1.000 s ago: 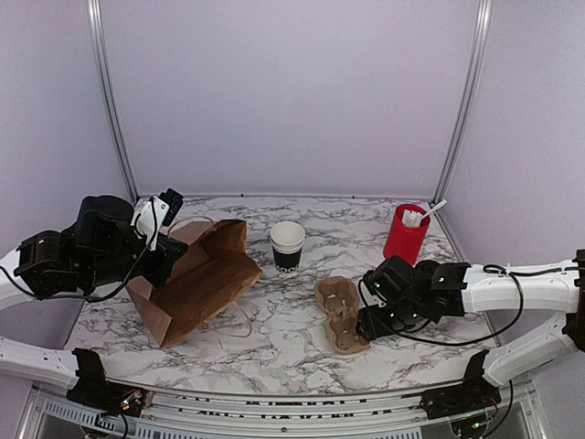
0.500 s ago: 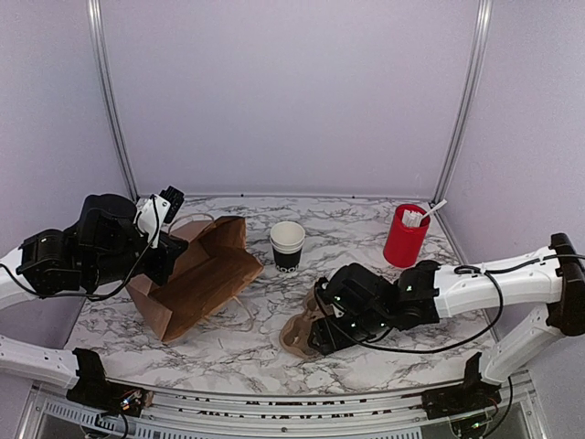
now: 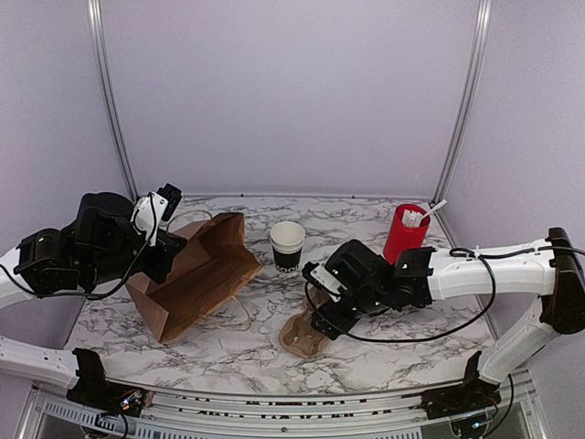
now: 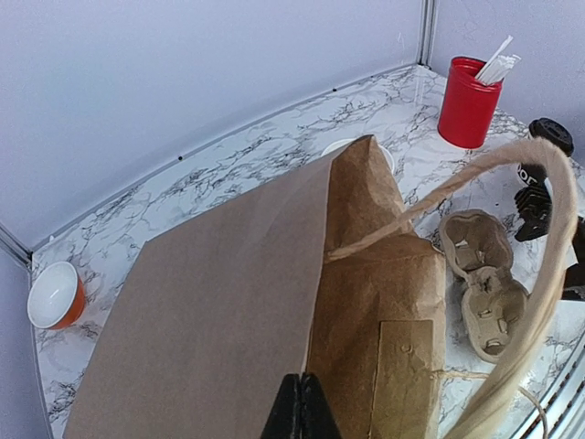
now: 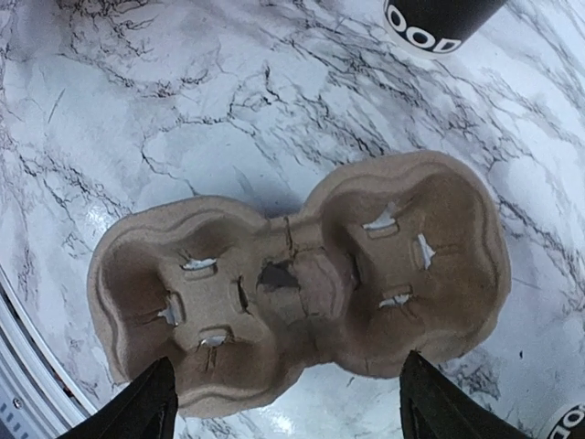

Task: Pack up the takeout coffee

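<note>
My left end effector [image 4: 301, 412] is clenched on the edge of the brown bag [image 4: 228, 302], which lies on its side at the left of the desk [image 5: 183, 119] with its mouth turned toward the middle. The bag's twine handle loops across my left wrist view. My right end effector [image 5: 283, 407] is released: its fingers [image 5: 146, 407] stand wide apart over the near edge of the cardboard carrier [image 5: 302, 283], grasping nothing. The carrier lies flat on the marble with both pockets facing up. The coffee [image 4: 551, 133] shows at the right edge of my left wrist view and in the bottom right corner of my right wrist view, upright with its black lid on, on the desk past the carrier and just beside the right arm. From above I cannot make it out, as that arm covers the spot. The lidless cups [image 3: 287, 243] stand mid-desk behind the carrier, and the red cup [image 3: 405, 236] stands at the far right.
</note>
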